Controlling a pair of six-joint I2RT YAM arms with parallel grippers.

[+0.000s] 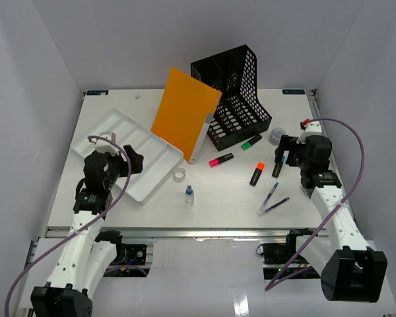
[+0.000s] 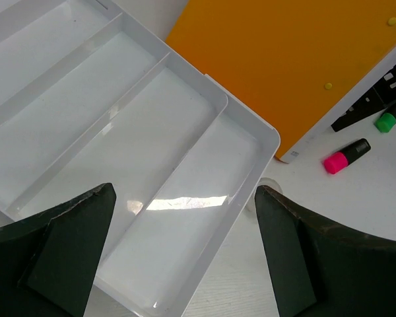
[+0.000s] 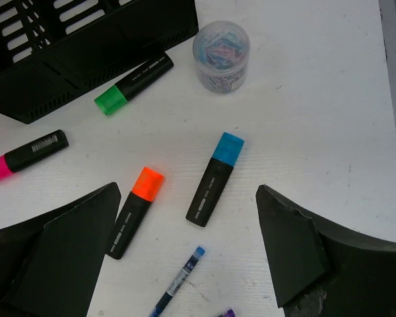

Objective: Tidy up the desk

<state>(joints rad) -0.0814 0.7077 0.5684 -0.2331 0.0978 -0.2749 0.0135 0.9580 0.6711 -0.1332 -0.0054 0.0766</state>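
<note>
Both sets of jaws stand wide apart, nothing between them. The left gripper [image 2: 185, 198] hangs over the near right corner of the white plastic compartmented tray [image 1: 122, 129], lower left of the overhead view. The right gripper [image 3: 188, 191] hovers at the right, above a black highlighter with a blue cap [image 3: 214, 179].

The large flat white desk [image 1: 237, 205] fills the middle of the overhead picture, its metal rail along the bottom edge. Nearest that rail stands a small clear bottle [image 1: 189, 195], upright, and right of it lie two slim dark pens [image 1: 272, 191], close together. A little further up sits a clear tape roll [image 1: 179, 174], just beside the tray's corner. Then come the orange-capped highlighter [image 1: 257, 173], the pink-capped highlighter [image 1: 220, 160] and the green-capped highlighter [image 1: 251, 141], the green one almost at the foot of the rack. A small round clear jar of coloured paper clips [image 3: 221, 55] stands to the right. Furthest back, a flat orange folder [image 1: 185, 113] leans on edge against the black perforated file rack [image 1: 241, 86].
</note>
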